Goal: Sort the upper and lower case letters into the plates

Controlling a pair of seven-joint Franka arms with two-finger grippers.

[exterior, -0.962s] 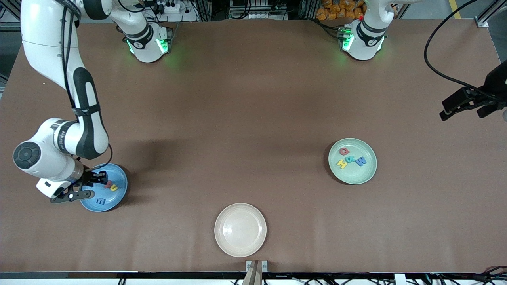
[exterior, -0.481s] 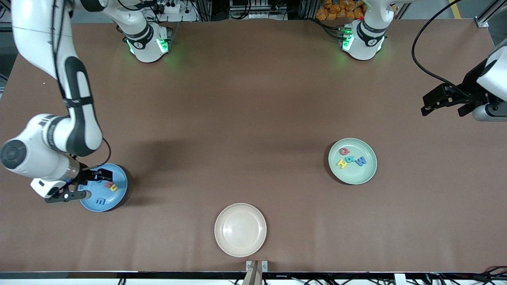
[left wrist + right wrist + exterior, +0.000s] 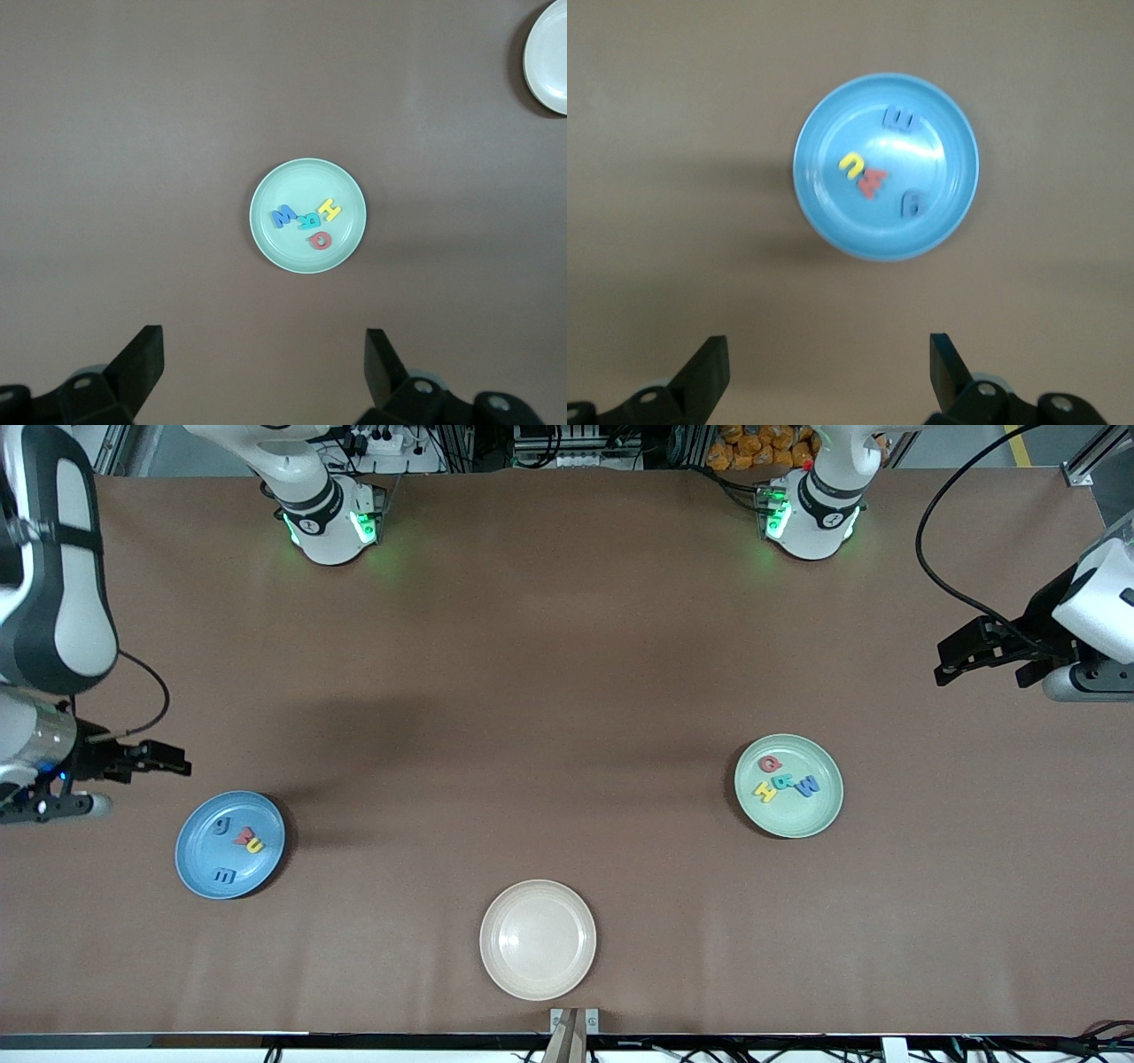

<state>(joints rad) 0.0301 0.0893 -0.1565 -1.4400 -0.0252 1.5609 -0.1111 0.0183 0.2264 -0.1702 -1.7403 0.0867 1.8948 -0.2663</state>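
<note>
The blue plate (image 3: 202,868) lies near the right arm's end of the table and holds a yellow letter (image 3: 254,845), a red letter (image 3: 241,835) and two blue letters (image 3: 219,828). The right wrist view looks down on this plate (image 3: 833,212). My right gripper (image 3: 146,786) hangs open and empty over bare table beside it, as its wrist view (image 3: 826,354) confirms. The pale green plate (image 3: 788,819) holds a red letter (image 3: 770,763), a yellow one (image 3: 765,789), a teal one (image 3: 784,782) and a blue one (image 3: 807,786). My left gripper (image 3: 979,677) is open and empty over the table's end, the green plate (image 3: 307,257) below it.
A cream-beige plate (image 3: 538,939) with nothing in it sits close to the front camera's edge, between the two other plates, and shows at the corner of the left wrist view (image 3: 547,53). A black cable loops above the left arm's end of the table.
My right gripper opened, rose out of the blue plate and drew off toward the table's end, leaving several letters there. The left arm shifted slightly inward.
</note>
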